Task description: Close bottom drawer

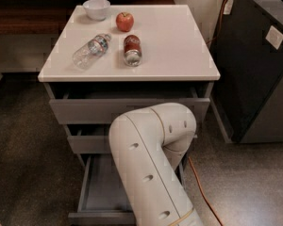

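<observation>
My arm (151, 173) rises from the lower edge, elbow bent right in front of the cabinet (85, 111), covering the right side of its lower fronts. Gripper is out of sight, so I can't tell its state. Bottom drawer (101, 187) stands pulled out at the cabinet's foot, left of my arm, grey inside showing. On the worktop (179, 46): bowl (96, 8), apple (125, 21), can (132, 50) and bottle (91, 51) lying flat.

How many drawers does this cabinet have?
3. The top drawer sits under the white top, the middle drawer below it, the bottom drawer lowest, pulled far out. The arm covers parts of them; the end effector is not in view.
</observation>
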You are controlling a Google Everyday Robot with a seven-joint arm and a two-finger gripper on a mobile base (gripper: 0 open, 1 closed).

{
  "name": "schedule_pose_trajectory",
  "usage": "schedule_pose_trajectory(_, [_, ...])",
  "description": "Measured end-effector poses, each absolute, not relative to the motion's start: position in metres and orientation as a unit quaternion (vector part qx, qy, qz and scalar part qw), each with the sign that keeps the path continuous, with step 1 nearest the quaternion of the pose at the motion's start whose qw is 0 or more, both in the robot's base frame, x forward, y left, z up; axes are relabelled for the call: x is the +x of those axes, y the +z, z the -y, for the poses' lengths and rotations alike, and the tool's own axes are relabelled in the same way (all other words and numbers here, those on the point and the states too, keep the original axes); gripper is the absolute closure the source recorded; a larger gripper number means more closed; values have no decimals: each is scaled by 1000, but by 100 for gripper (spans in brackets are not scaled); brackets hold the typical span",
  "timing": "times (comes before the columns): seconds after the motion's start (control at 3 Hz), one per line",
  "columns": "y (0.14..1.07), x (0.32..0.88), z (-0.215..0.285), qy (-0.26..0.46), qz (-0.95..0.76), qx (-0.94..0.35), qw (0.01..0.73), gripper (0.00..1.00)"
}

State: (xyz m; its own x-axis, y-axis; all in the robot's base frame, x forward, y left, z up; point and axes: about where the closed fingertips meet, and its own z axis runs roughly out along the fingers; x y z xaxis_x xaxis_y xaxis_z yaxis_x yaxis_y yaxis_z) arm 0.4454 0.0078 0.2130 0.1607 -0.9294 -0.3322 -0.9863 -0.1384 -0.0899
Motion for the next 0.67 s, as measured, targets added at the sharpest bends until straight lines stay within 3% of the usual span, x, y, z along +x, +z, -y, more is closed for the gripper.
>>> schedule_pose_trajectory(0.67, [194,438,-26,122,-627,-743,201,0])
